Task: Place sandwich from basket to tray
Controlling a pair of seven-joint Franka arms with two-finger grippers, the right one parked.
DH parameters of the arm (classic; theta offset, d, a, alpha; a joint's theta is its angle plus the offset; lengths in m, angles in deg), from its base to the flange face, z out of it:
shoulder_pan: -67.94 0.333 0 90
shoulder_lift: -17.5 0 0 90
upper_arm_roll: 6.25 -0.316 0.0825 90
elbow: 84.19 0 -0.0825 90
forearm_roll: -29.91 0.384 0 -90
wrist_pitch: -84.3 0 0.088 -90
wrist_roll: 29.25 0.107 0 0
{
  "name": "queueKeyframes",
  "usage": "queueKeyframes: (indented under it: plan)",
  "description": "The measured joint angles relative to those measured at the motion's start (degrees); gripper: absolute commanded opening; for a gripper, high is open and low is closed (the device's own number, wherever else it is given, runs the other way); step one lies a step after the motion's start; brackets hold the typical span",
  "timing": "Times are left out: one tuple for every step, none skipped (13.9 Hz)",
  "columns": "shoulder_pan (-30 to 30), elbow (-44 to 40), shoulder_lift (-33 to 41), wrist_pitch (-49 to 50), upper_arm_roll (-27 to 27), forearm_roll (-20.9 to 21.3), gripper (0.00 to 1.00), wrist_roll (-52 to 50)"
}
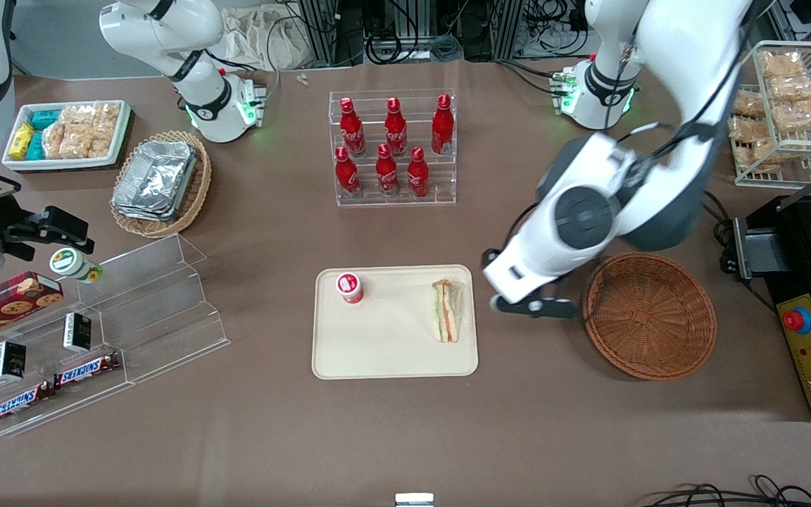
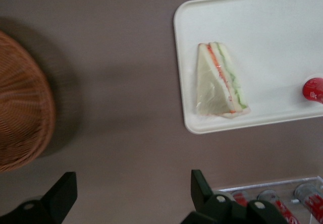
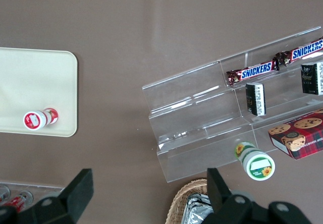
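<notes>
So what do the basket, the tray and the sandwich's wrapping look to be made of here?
The basket looks like woven wicker, reddish-brown and matte, its weave lines visible. The tray looks like smooth moulded plastic, cream, with rounded corners and a low rim. The sandwich lying on it seems wrapped in clear film, faintly glossy over pale bread. The pincer hangs open above the table between basket and tray.

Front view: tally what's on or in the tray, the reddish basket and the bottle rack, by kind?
Sandwich, on the tray: 1
Red-capped cup, on the tray: 1
Red bottles, in the rack: 6
In the basket: 0
Total: 8
The gripper, open and holding nothing, is between tray and basket.
</notes>
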Motion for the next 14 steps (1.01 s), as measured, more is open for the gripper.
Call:
queueKeyframes:
  plan:
    - [2.33,-0.02,2.38,1.92,-0.05,-0.37,0.99,1.92]
    - [4.81,-0.04,4.65,3.52,-0.09,-0.51,0.99,4.39]
    - [7.31,-0.03,6.81,5.22,-0.16,-0.60,0.99,7.25]
    - [9.62,-0.03,8.65,6.99,-0.23,-0.65,0.99,9.73]
    - [11.79,-0.03,10.22,8.95,-0.32,-0.64,1.00,11.62]
    - [13.75,-0.01,11.53,10.87,-0.42,-0.64,1.00,12.87]
    - [15.39,0.01,12.66,12.31,-0.51,-0.63,1.00,13.65]
    - [16.62,0.03,13.58,13.06,-0.57,-0.62,1.00,13.98]
    - [17.51,0.06,14.21,13.33,-0.58,-0.60,1.00,14.05]
    - [18.12,0.10,14.60,13.39,-0.62,-0.47,1.00,14.05]
    - [18.62,0.15,14.85,13.40,-0.64,-0.30,1.00,14.05]
    - [19.23,0.17,15.02,13.41,-0.71,-0.17,1.00,14.04]
    - [19.85,0.17,15.12,13.49,-0.81,-0.14,1.00,14.04]
    - [20.56,0.19,15.15,13.64,-0.84,-0.15,1.00,14.04]
